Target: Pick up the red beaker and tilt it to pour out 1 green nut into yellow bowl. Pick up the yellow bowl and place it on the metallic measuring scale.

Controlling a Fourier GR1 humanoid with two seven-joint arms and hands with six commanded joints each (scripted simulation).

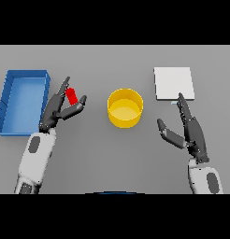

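Standing left of the yellow bowl [125, 108], the red beaker [72, 96] sits between the left hand's [60, 108] fingers and thumb, which are still open around it. Beyond them, further left of the bowl, lies a blue tray [9, 100]. Right of the bowl, the right hand [190, 131] hovers with fingers spread, its tips near the metallic scale [173, 83].

Even, bright light w/ faint shadows, no glare.
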